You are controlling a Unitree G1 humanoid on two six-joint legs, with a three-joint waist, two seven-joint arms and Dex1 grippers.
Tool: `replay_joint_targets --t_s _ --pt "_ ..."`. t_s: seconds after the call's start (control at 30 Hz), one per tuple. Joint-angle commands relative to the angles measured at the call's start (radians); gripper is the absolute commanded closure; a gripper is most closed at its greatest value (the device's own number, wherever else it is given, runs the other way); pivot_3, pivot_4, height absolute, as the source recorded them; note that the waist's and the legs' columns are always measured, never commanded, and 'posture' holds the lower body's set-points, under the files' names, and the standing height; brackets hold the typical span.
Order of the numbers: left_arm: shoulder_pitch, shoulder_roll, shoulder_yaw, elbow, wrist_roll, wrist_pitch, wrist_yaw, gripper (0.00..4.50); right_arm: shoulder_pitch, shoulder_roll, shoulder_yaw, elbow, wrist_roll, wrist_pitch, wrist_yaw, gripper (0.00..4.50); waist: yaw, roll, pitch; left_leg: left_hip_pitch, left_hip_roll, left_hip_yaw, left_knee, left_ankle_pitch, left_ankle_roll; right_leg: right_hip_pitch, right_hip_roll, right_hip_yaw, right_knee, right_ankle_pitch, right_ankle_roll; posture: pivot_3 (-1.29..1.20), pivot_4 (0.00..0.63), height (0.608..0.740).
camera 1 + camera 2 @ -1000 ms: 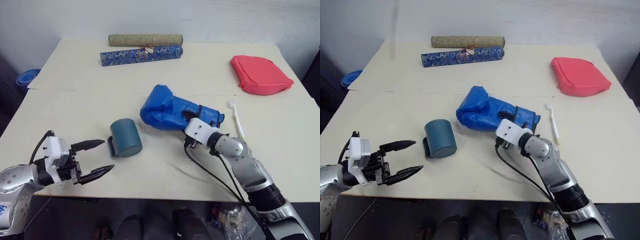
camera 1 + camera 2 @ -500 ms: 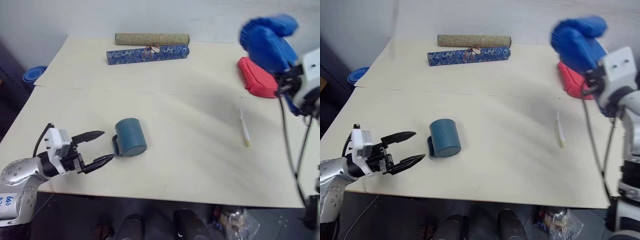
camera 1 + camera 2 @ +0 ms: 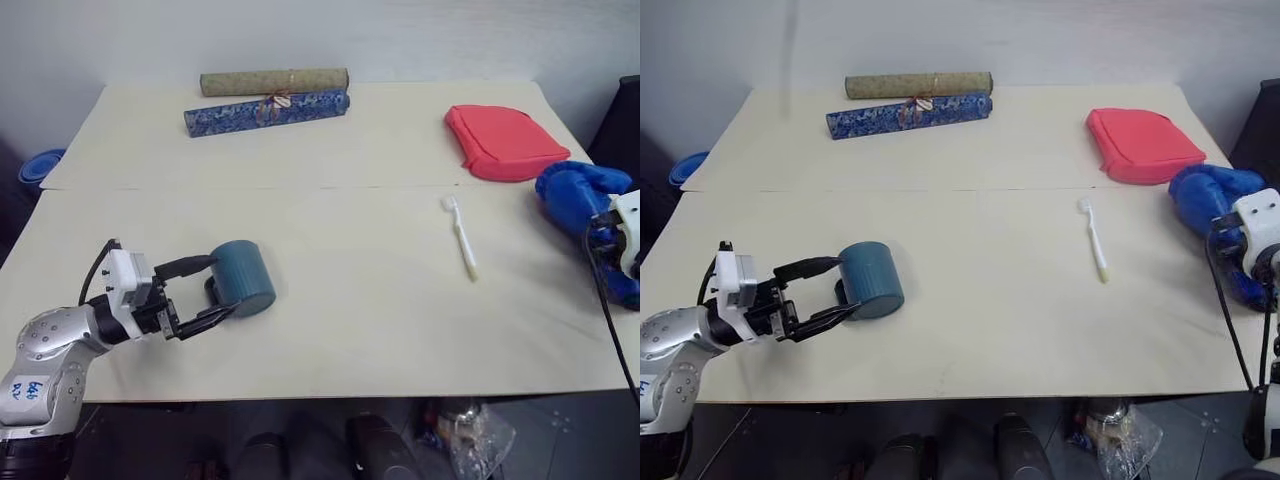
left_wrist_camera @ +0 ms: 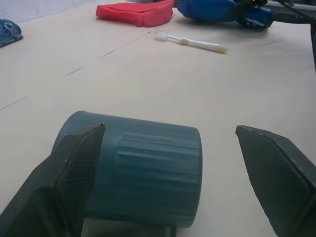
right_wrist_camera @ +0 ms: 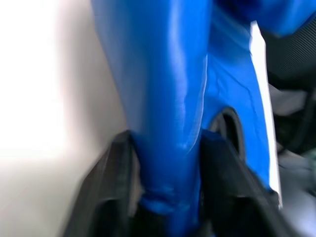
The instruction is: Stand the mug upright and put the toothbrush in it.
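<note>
The teal-blue mug (image 3: 243, 288) lies on its side at the table's front left. My left gripper (image 3: 222, 285) is open and level, its two black fingers (image 4: 74, 168) on either side of the mug's near end; one overlaps the mug's edge and the other stands well apart. The white toothbrush (image 3: 460, 237) lies flat to the right of the middle, bristles towards the far side. At the table's right edge my right gripper (image 5: 168, 143) has its fingers against both sides of a blue boxing glove (image 3: 580, 195).
A red pouch (image 3: 500, 142) lies at the back right, just beyond the glove. An olive roll (image 3: 272, 82) and a blue patterned roll (image 3: 265, 108) lie along the far edge. A seam crosses the table (image 3: 350, 330). A blue bowl (image 3: 35, 165) sits beyond its left side.
My right arm carried the boxing glove from beside the mug up and across to the right edge. My left gripper edged forward until its fingers flank the mug.
</note>
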Motion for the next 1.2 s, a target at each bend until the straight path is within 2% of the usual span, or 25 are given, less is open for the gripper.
replay_joint_targets --t_s 0.03,0.13,0.23,0.3,0.43,0.5,0.57,0.7,0.8,0.9,0.97,1.07,1.2 --pt "0.025 0.020 0.059 0.011 0.012 -0.031 0.005 0.00 0.102 -0.078 -0.114 -0.182 0.100 -0.022 0.131 1.14 0.005 0.000 0.000 0.000 0.000 0.000 0.000 0.000 0.000 0.000 0.000 0.000 0.000 0.000 0.000 0.00 0.150 0.740" --pt "0.072 0.043 0.139 0.061 0.030 -0.052 0.008 0.00 0.295 -0.103 -0.283 -0.394 0.239 -0.067 0.328 0.08 0.021 0.001 0.000 -0.004 0.000 -0.003 0.000 0.000 0.000 0.000 -0.001 -0.003 -0.003 0.000 0.000 0.00 0.150 0.740" --pt "0.132 0.065 0.241 0.135 0.038 -0.058 0.027 0.00 0.429 -0.043 -0.427 -0.540 0.370 -0.169 0.471 0.03 0.027 0.000 0.000 -0.003 0.000 -0.003 0.000 -0.001 0.000 0.001 -0.001 -0.003 -0.004 0.000 0.000 0.00 0.150 0.740" --pt "0.182 0.097 0.327 0.202 0.035 0.015 0.069 0.00 0.485 0.032 -0.452 -0.643 0.438 -0.188 0.481 0.03 0.025 -0.003 0.000 -0.001 0.000 -0.003 0.000 -0.003 0.005 0.003 -0.001 -0.003 -0.004 0.000 0.000 0.00 0.150 0.740" --pt "0.255 0.167 0.503 0.318 0.005 0.295 0.227 0.00 0.563 0.224 -0.374 -0.847 0.542 -0.207 0.468 0.03 0.017 -0.011 0.000 0.011 0.002 -0.004 -0.004 -0.004 0.005 0.012 0.000 -0.004 -0.005 0.000 0.000 0.00 0.150 0.740" --pt "0.280 0.205 0.563 0.336 -0.016 0.431 0.260 0.00 0.605 0.284 -0.292 -0.911 0.556 -0.275 0.566 0.03 0.022 -0.008 0.002 0.011 0.002 -0.007 -0.004 -0.004 0.004 0.014 -0.001 -0.006 -0.005 0.000 0.000 0.00 0.150 0.740" --pt "0.321 0.265 0.609 0.329 -0.027 0.642 0.297 0.00 0.597 0.349 -0.193 -0.929 0.532 -0.398 0.642 0.03 0.026 -0.008 0.002 0.011 0.000 -0.007 -0.004 -0.004 0.005 0.014 -0.004 -0.005 -0.005 0.000 0.000 0.00 0.150 0.740" --pt "0.351 0.332 0.644 0.292 -0.044 0.855 0.304 0.00 0.551 0.409 -0.109 -0.889 0.495 -0.572 0.707 0.03 0.036 -0.008 0.002 0.011 -0.002 -0.011 -0.004 -0.004 0.005 0.015 -0.006 -0.009 -0.006 0.000 0.000 0.00 0.150 0.740" --pt "0.274 0.368 0.646 0.196 -0.130 1.019 0.304 0.00 0.530 0.418 -0.090 -0.850 0.496 -0.620 0.715 0.03 0.050 -0.009 0.001 0.011 -0.002 -0.013 -0.004 -0.004 0.004 0.016 -0.007 -0.010 -0.006 0.000 -0.001 0.00 0.150 0.740" --pt "0.083 0.343 0.593 0.081 -0.227 1.209 0.382 0.00 0.525 0.405 -0.080 -0.824 0.490 -0.640 0.708 0.03 0.060 -0.009 0.001 0.011 -0.003 -0.017 -0.004 -0.005 0.002 0.019 -0.008 -0.015 -0.007 -0.001 -0.002 0.00 0.150 0.740" --pt "-0.065 0.277 0.536 -0.006 -0.280 1.341 0.439 0.00 0.524 0.401 -0.075 -0.810 0.484 -0.652 0.699 0.03 0.057 -0.006 0.001 0.010 -0.004 -0.020 -0.004 -0.005 0.001 0.019 -0.009 -0.018 -0.008 -0.001 -0.003 0.00 0.150 0.740" --pt "-0.192 0.123 0.429 -0.092 -0.334 1.387 0.623 0.00 0.530 0.399 -0.066 -0.803 0.481 -0.665 0.695 0.03 0.051 -0.003 0.000 0.010 -0.006 -0.020 -0.004 -0.002 -0.003 0.019 -0.010 -0.018 -0.006 -0.001 -0.002 0.00 0.150 0.740" --pt "-0.259 -0.032 0.333 -0.142 -0.359 1.387 0.859 0.00 0.552 0.398 -0.065 -0.806 0.483 -0.687 0.690 0.03 0.042 -0.005 0.000 0.009 -0.002 -0.018 -0.001 -0.003 -0.004 0.019 -0.005 -0.018 -0.004 0.000 -0.001 0.00 0.150 0.740"
